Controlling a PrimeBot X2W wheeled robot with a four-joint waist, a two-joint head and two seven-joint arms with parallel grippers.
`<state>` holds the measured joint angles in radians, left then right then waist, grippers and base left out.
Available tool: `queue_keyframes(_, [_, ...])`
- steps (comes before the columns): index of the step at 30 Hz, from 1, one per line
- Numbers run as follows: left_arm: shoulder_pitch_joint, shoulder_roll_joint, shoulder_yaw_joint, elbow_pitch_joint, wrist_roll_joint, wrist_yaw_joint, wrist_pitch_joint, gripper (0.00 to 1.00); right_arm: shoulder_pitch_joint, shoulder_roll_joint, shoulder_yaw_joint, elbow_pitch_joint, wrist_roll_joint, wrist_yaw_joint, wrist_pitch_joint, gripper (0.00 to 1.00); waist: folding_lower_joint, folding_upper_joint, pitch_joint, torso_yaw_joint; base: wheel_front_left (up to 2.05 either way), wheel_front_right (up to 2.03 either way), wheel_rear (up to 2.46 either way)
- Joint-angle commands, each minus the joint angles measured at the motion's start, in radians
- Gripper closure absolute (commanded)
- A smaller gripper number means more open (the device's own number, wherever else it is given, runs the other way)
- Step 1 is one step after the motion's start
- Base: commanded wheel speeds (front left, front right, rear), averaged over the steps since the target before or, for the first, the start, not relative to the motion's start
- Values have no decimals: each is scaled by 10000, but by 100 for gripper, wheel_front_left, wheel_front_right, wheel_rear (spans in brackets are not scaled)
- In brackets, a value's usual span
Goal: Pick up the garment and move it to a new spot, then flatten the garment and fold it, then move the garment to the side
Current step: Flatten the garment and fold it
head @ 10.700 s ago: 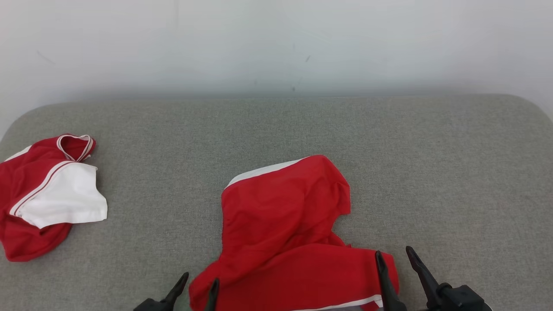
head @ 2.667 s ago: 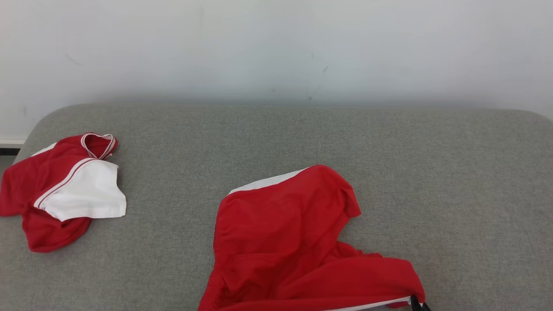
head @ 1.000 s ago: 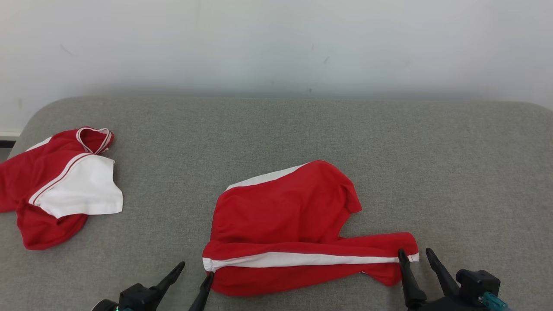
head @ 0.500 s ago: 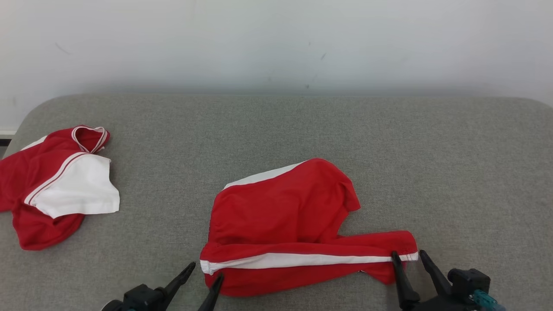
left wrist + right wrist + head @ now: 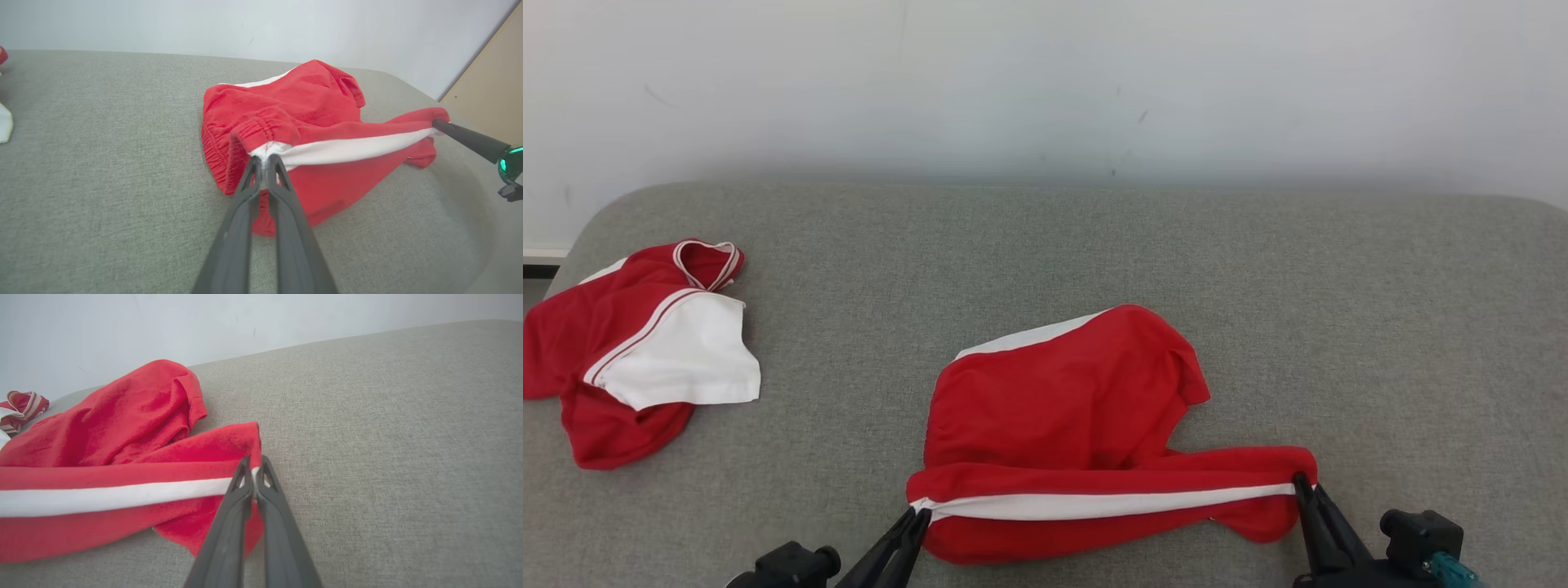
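The garment [image 5: 1062, 400] is a pair of red shorts with a white side stripe, lying crumpled on the grey cushion near its front. My left gripper [image 5: 916, 516] is shut on the waistband end of the white stripe, and the left wrist view has its closed tips [image 5: 264, 160] pinching the elastic edge of the garment [image 5: 310, 122]. My right gripper [image 5: 1298, 483] is shut on the stripe's other end at the leg hem. In the right wrist view its tips [image 5: 254, 463] clamp the hem of the garment [image 5: 135, 416]. The stripe runs taut between both grippers.
A second red and white garment [image 5: 637, 351] lies crumpled at the cushion's far left. The grey cushion [image 5: 1380, 327] stretches open to the right and behind. A pale wall [image 5: 1045, 82] stands at the back, and a tan panel [image 5: 490, 81] shows at the right of the left wrist view.
Both grippers have gone from open to shut, each closing on one end of the white stripe. The stripe now runs straighter between them. The camera shifted slightly.
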<state>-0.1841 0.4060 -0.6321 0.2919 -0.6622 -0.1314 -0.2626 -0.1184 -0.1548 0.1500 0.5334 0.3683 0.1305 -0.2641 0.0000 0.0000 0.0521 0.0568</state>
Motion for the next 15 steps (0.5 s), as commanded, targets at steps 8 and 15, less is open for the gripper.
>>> queue_keyframes(8, [473,155,380,-522,264,20,-31,100,651,-225,339,-588,666,8,-6,100,0,0,-71,44,0,0,0])
queue_keyframes(15, [-1327,683,98,-886,201,20,412,100,-753,-850,1188,-791,1721,8,240,100,0,0,259,7,0,0,0])
